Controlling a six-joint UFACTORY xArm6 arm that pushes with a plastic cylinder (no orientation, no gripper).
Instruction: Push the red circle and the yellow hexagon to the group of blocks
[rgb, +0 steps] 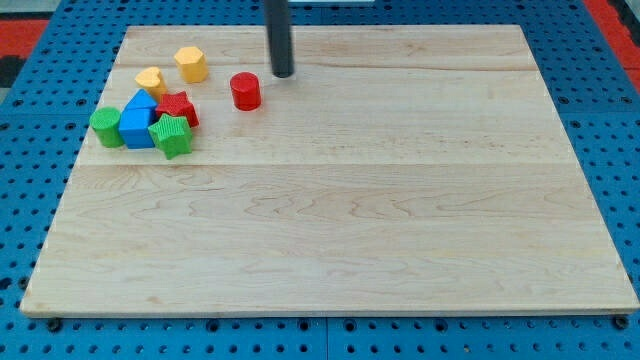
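The red circle stands on the wooden board near the view's top left. The yellow hexagon is further left and higher up. My tip is just right of and slightly above the red circle, a short gap apart. The group of blocks sits at the left: a yellow heart, a red star, a blue block made of two blue pieces, a green circle and a green star, all packed together.
The board lies on a blue pegboard table. The group is close to the board's left edge. The yellow hexagon is close to the board's top edge.
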